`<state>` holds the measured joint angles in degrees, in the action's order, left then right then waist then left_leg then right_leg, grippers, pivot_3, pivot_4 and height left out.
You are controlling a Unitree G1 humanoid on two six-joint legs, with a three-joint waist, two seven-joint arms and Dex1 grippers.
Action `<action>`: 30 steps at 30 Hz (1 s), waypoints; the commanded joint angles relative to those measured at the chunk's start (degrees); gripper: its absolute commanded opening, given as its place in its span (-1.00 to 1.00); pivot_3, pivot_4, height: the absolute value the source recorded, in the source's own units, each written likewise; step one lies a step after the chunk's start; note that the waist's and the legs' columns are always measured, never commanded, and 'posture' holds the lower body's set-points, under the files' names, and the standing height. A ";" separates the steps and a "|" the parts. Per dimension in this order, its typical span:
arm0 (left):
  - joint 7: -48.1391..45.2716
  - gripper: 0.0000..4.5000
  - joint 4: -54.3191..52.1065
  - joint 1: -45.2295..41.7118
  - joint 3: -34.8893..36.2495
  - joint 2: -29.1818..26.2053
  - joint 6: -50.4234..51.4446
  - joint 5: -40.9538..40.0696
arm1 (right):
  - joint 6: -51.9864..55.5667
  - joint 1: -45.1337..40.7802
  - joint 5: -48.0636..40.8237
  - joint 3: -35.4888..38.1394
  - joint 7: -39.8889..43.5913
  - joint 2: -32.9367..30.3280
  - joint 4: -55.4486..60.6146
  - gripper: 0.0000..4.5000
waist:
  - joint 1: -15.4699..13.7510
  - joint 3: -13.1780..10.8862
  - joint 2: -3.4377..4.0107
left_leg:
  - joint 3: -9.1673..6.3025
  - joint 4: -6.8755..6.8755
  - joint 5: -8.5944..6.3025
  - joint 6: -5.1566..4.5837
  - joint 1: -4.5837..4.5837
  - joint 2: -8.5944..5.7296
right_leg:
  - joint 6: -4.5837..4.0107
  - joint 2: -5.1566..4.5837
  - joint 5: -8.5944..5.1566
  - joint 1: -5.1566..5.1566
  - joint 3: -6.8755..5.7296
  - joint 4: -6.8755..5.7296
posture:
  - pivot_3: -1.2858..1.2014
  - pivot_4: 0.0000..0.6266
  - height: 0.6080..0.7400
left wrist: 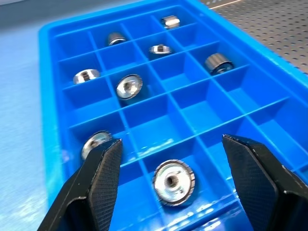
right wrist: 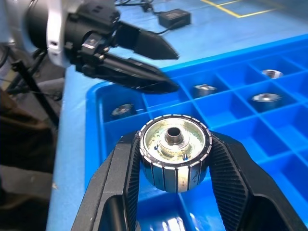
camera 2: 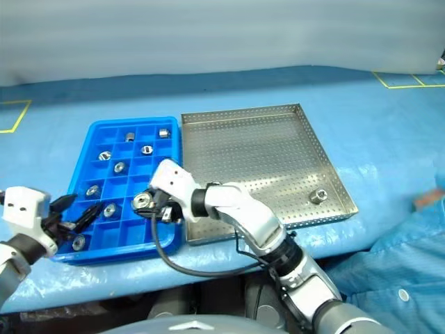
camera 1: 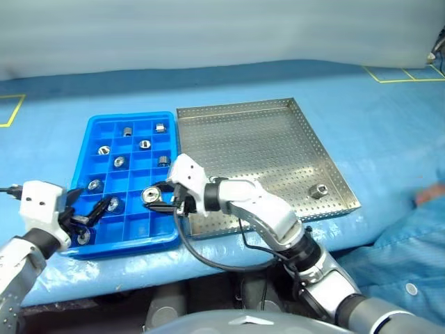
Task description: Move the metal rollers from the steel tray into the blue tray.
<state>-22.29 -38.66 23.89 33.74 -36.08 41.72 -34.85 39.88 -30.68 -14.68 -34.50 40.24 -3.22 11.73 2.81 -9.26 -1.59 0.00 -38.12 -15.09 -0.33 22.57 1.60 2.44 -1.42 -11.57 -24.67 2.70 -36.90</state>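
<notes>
A light blue sheet covers the tabletop (camera 1: 389, 132), with yellow tape lines near its far corners. Two trays sit side by side, touching. The blue tray (camera 1: 95, 129), split into a grid of small square compartments, lies on the robot's left. The steel tray (camera 1: 264, 118), square with a perforated floor, lies to its right.

Several metal rollers (camera 1: 128, 131) rest in separate compartments of the blue tray, one per cell. Two rollers remain in the steel tray, one of them near its front right corner.

The right claw (right wrist: 175, 161) reaches across over the near edge of the blue tray, its two black fingers pinching a held roller (right wrist: 174, 156) by its sides, the centre hole facing the wrist camera. The left claw (camera 1: 87, 212) hovers over the near left corner of the blue tray, fingers spread apart and holding nothing.
</notes>
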 commanded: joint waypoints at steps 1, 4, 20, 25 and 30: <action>0.78 0.61 -3.91 0.54 0.57 1.04 0.10 -0.45 | -1.73 -0.10 0.18 -2.70 1.82 0.67 0.13 -0.23 | -0.50 0.01 -0.02 | 0.01 0.01 0.00 0.00 0.01 0.00 | 0.01 -0.03 0.00 0.00 0.00 0.03 | 0.08 -0.52 1.00; 1.07 0.61 -4.72 0.95 -0.15 1.86 0.17 -0.30 | -1.52 0.45 0.27 -3.44 2.29 0.39 -1.12 -0.23 | -1.16 0.04 -0.06 | 0.02 0.01 0.00 0.00 0.01 -0.01 | 0.02 -0.09 0.01 0.01 0.00 0.06 | 0.09 -0.52 1.00; 2.41 0.61 -3.81 -2.23 -4.41 3.86 -0.05 0.33 | -3.37 -1.87 2.49 -4.32 2.26 5.92 -12.33 -0.23 | -1.62 0.06 -0.10 | 0.05 0.06 0.10 0.17 -0.02 -0.01 | -0.18 0.10 0.00 0.03 -0.23 -0.03 | 0.09 -0.52 1.00; 2.80 0.61 -4.37 -2.43 -4.90 4.23 0.10 0.41 | -5.34 -2.92 4.40 -4.58 2.77 6.51 -14.68 -0.08 | -1.69 0.07 -0.11 | 0.05 0.05 0.10 0.17 -0.02 -0.03 | -0.18 0.06 0.00 0.04 -0.23 -0.01 | 0.09 -0.52 1.00; 3.25 0.61 -4.82 -3.26 -6.15 4.81 0.37 -0.27 | -9.53 -1.90 4.79 -1.77 2.14 5.40 -10.07 0.18 | -1.81 0.06 -0.11 | 0.02 0.06 0.10 0.18 -0.02 -0.02 | -0.18 0.07 -0.01 0.04 -0.26 -0.01 | 0.09 -0.52 1.00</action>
<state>-19.11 -41.04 21.07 27.98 -31.59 42.26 -34.74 32.39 -32.34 -9.47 -38.63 42.52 2.03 -2.55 1.00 -9.20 -1.70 0.01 -38.06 -14.99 -0.15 22.55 1.58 2.27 -1.35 -11.58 -24.62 2.44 -36.91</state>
